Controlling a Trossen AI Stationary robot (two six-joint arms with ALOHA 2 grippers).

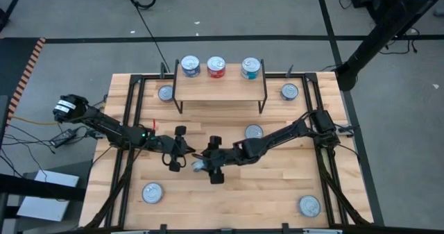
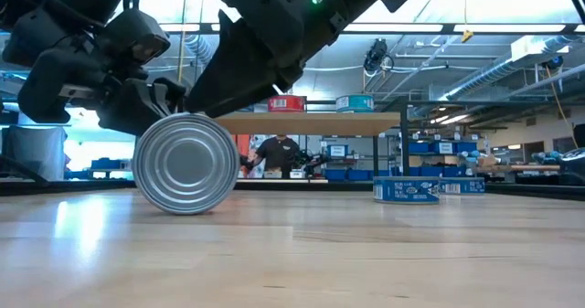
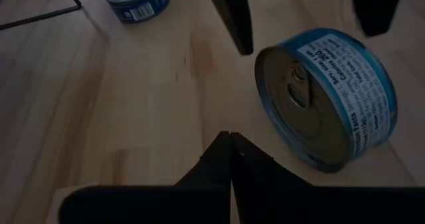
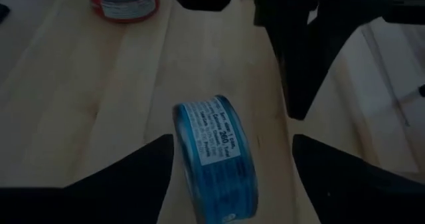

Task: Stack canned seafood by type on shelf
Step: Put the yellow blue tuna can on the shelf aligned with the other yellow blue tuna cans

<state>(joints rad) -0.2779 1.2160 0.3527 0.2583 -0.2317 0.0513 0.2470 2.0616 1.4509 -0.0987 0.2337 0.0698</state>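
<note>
A blue-labelled tin [image 1: 198, 166] stands on its rim on the table between my two grippers, its silver face [image 2: 186, 162] toward the near edge. My right gripper [image 4: 232, 147] is open, one finger on each side of this tin [image 4: 216, 157]. My left gripper [image 3: 231, 144] is shut, its tips a short way from the tin's pull-tab face [image 3: 302, 98]. The shelf [image 1: 220, 89] stands at the far side on its black legs. On its plank rest a blue tin [image 1: 189, 66], a red tin [image 1: 216, 67] and a teal tin [image 1: 250, 68]. My right gripper has its fingers on either side of the upright tin's label wall [image 4: 206, 137], coming slanted downward from the table's right. I cannot tell whether either finger touches it. The tin rests on its rim on the table.
Several more tins lie flat on the table: two beside the shelf [image 1: 165, 93] [image 1: 289, 92], one by the right arm [image 1: 254, 131] and two near the front corners [image 1: 152, 193] [image 1: 309, 206]. Black frame rails [image 1: 125, 123] run along both sides. A person [image 2: 277, 153] stands in the room behind.
</note>
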